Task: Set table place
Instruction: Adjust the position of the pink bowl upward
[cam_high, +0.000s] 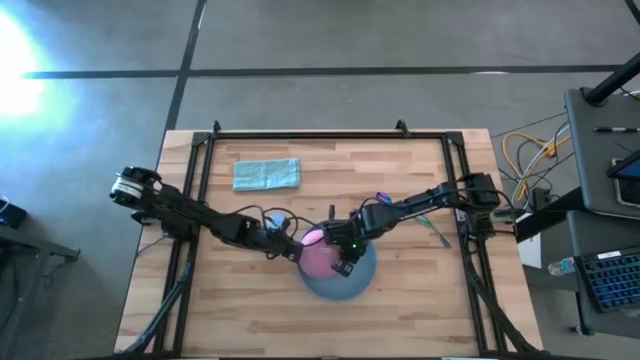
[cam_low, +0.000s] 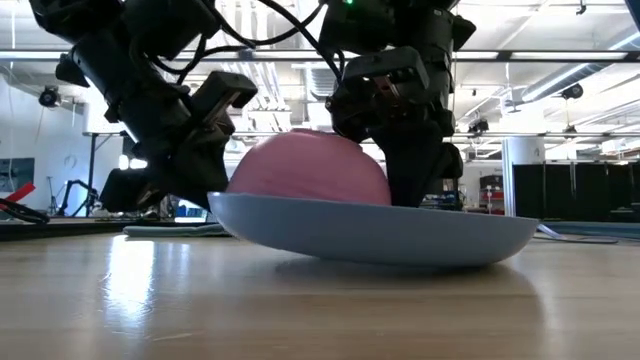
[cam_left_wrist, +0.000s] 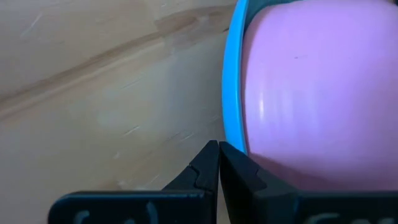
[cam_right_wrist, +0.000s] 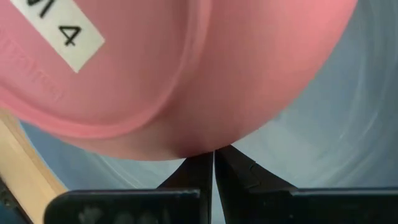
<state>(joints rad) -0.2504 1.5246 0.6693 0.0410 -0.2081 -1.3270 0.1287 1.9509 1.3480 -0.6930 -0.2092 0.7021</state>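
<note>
A pink bowl (cam_high: 318, 256) lies upside down on a round blue plate (cam_high: 352, 286) at the middle of the table. In the low view the plate (cam_low: 400, 238) is tilted, its left rim raised, and the bowl (cam_low: 308, 172) domes above it. My left gripper (cam_high: 290, 248) is shut at the plate's left rim. My right gripper (cam_high: 345, 265) is shut over the plate, against the bowl. A purple-headed spoon (cam_high: 382, 197) and a pale green fork (cam_high: 434, 231) lie on the wood near the right arm. My left gripper has its shut fingertips (cam_left_wrist: 208, 163) at the outer edge of the plate's left rim (cam_left_wrist: 231, 134), slanting down from the table's left. That rim (cam_low: 222, 200) stands raised off the wood; whether the tips are under it I cannot tell. My right gripper has its shut fingertips (cam_right_wrist: 200, 167) against the upturned bowl's outer wall (cam_right_wrist: 205, 134), pointing steeply down over the plate's inner surface (cam_right_wrist: 323, 143). The bowl rests rim down on the plate.
A folded teal cloth (cam_high: 266, 174) lies at the far left of the table. A black rail frame (cam_high: 320, 134) edges the tabletop. Bare wood (cam_high: 250, 310) stretches along the near side. Cables and a desk with a keyboard stand beyond the right edge.
</note>
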